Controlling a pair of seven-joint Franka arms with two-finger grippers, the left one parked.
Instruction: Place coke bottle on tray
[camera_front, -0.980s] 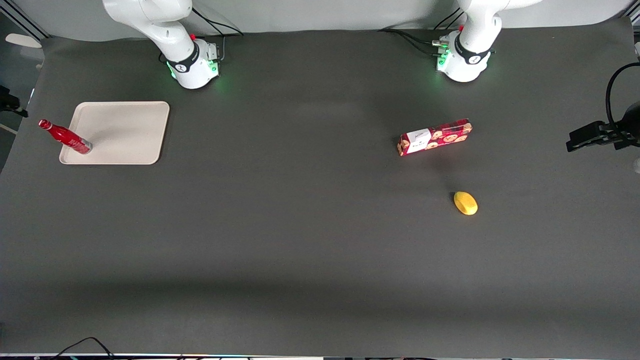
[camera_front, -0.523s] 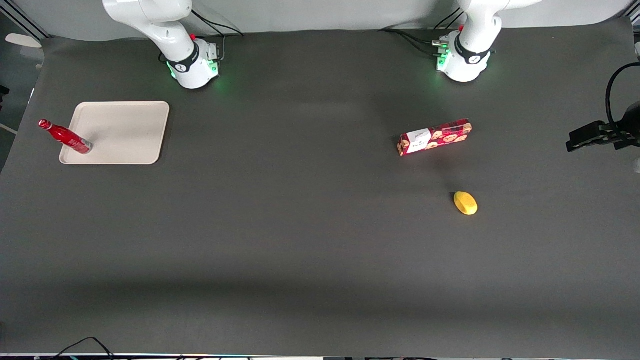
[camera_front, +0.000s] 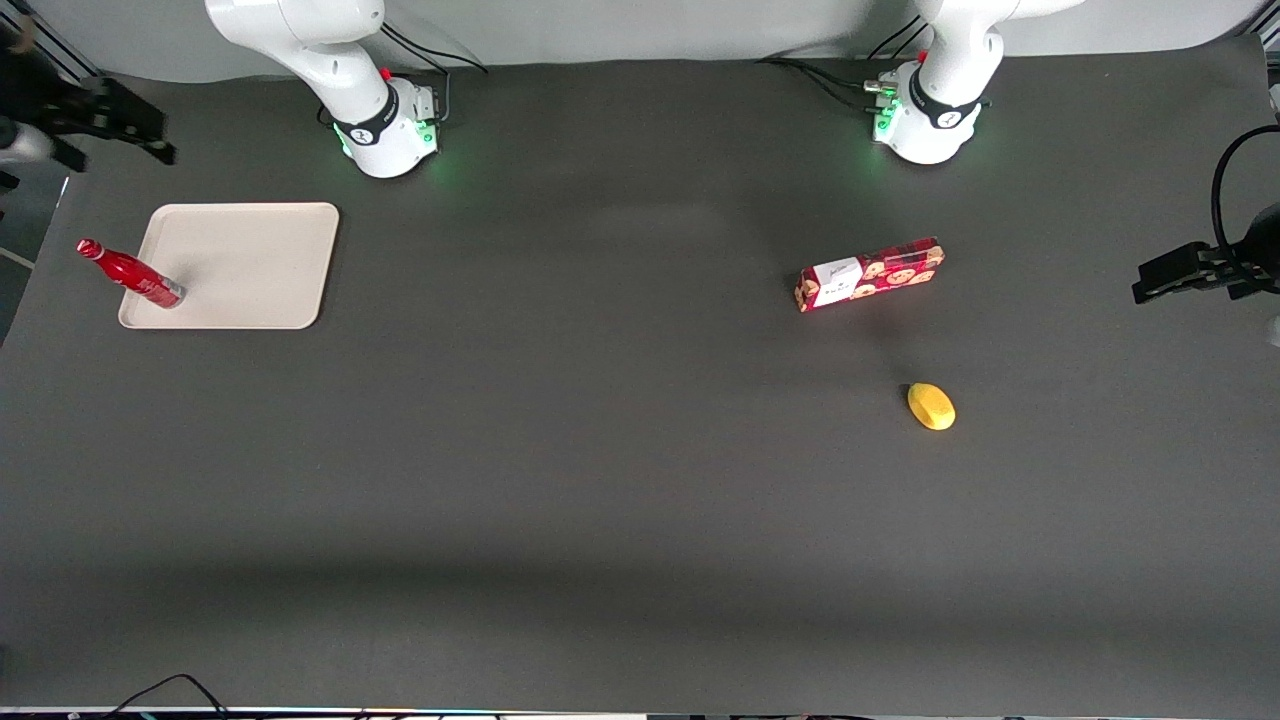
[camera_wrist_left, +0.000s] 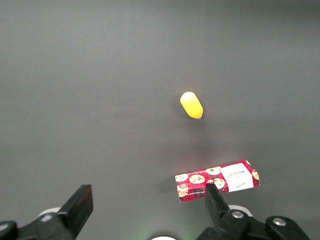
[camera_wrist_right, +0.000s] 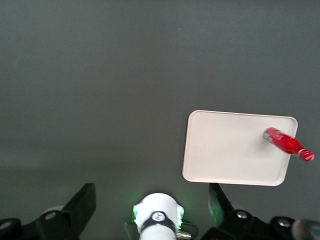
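The coke bottle (camera_front: 133, 272), glossy red with a red cap, stands with its silvery base on the tray (camera_front: 250, 265), at the rim toward the working arm's end of the table. The beige tray lies flat on the dark mat. In the right wrist view the coke bottle (camera_wrist_right: 287, 144) is on the tray (camera_wrist_right: 227, 150) close to one short rim. My right gripper (camera_front: 140, 135) hangs high above the table edge, farther from the front camera than the tray and apart from the bottle. The gripper (camera_wrist_right: 150, 192) is open, with nothing between its fingers.
A long red cookie box (camera_front: 869, 273) and a yellow lemon-like object (camera_front: 931, 406) lie toward the parked arm's end. The working arm's white base (camera_front: 385, 130) stands beside the tray, farther from the front camera.
My right gripper has come into the front view above the table edge near the tray. The bottle and tray have not moved.
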